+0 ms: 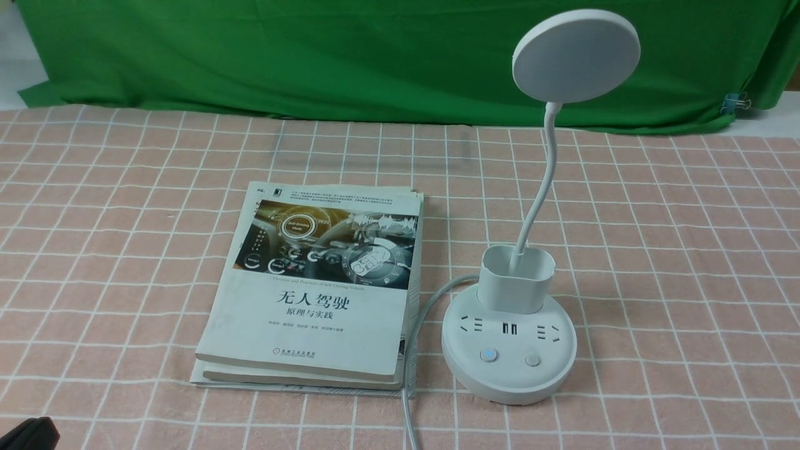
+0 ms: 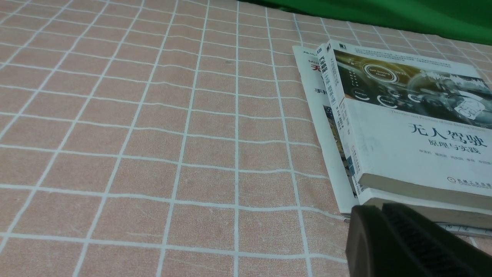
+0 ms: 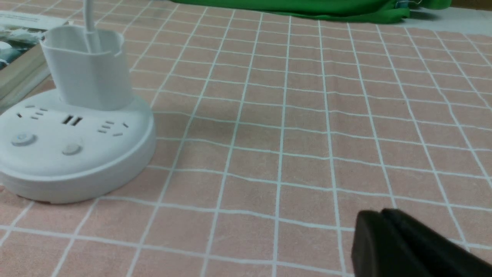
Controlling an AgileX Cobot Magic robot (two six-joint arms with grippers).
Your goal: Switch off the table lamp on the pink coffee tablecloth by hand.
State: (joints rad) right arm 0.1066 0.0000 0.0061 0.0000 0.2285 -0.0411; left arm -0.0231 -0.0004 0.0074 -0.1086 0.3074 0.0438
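Lamp point(image 1: 509, 340): upright on pink cloth point(image 1: 675, 250), right of centre; disc head raised, facing camera; neck rises from cup holder; cord point(image 1: 415, 337) runs toward near edge.
Books point(image 1: 319, 287): stacked, just left of base.
Right gripper point(image 3: 384, 225): raised over cloth, well clear of lamp; fingers appear together, nothing held.
Left gripper point(image 2: 384, 219): at near left, away from books; appears closed, view partial.
Green backdrop point(image 1: 312, 56): behind.
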